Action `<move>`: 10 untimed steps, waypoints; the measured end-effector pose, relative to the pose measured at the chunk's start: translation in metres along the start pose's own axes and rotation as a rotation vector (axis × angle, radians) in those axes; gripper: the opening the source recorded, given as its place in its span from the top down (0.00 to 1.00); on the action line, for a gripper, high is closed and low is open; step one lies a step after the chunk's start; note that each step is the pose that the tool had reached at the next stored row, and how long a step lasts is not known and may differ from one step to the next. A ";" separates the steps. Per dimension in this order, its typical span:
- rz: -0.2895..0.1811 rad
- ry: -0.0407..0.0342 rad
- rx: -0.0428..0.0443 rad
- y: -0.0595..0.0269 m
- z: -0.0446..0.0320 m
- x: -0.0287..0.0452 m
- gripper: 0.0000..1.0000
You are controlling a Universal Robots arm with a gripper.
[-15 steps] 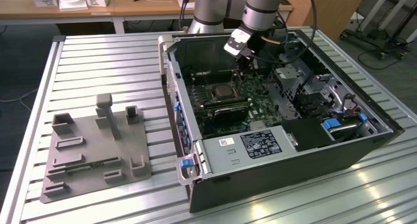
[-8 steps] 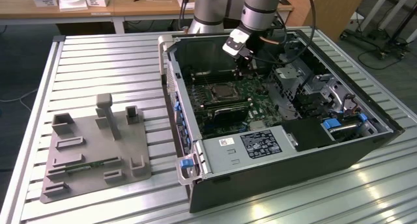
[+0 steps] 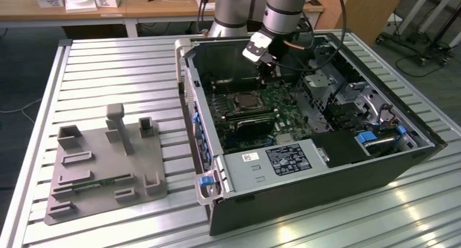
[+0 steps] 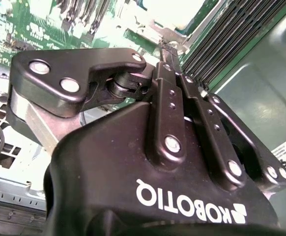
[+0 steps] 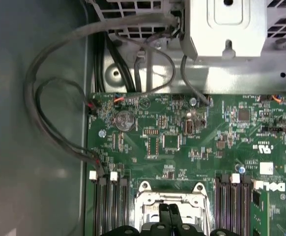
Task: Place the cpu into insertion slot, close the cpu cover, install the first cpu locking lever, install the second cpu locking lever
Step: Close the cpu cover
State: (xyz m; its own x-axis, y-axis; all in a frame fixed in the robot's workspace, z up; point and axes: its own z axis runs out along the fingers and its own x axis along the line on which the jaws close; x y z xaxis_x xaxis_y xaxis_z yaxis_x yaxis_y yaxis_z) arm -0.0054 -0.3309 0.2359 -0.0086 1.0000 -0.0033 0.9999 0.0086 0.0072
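Exterior view: the arm reaches down into the open computer case (image 3: 216, 167), which lies on the slatted counter (image 3: 108, 69). The pincer (image 3: 269, 75) hangs over the green board, and I judge it is raised off the surface. The insertion slot (image 3: 232, 99) sits on the board below the pincer and toward the exterior view's left of it, near but apart. I read the silver-grey square inside the slot as the cpu (image 3: 246, 101), so the chip looks seated.

In the first wrist view the fingertips (image 5: 162, 212) are pressed together with nothing visible between them, so I call the pincer closed and empty. They overlap the slot in that picture, across its middle. The cpu cover (image 5: 145, 195) shows as a silver frame lying flat on the slot, so I judge it is down. I can't make out the locking levers well enough to say whether either is latched.

The relation that matters:
- The slot is off to one side of the pincer's own straight-down reach, toward the exterior view's left.
- The seam between the tips runs the same way as the long memory slots (image 5: 231, 206) flanking the socket.

In the second wrist view the fingers (image 4: 172, 93) run as one closed stack toward the silver socket metal. I can't tell whether they touch it.

The grey fixture tray (image 3: 101, 172) sits on the counter, well apart from the case, on the exterior view's left.
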 end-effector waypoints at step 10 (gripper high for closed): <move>-0.001 0.0000 0.0000 -0.0230 0.0041 -0.0003 0.90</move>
State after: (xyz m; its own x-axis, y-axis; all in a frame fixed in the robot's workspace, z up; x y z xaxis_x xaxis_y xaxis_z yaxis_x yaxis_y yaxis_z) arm -0.0284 -0.3314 0.2316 -0.0092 1.0000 -0.0033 0.9999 0.0092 0.0072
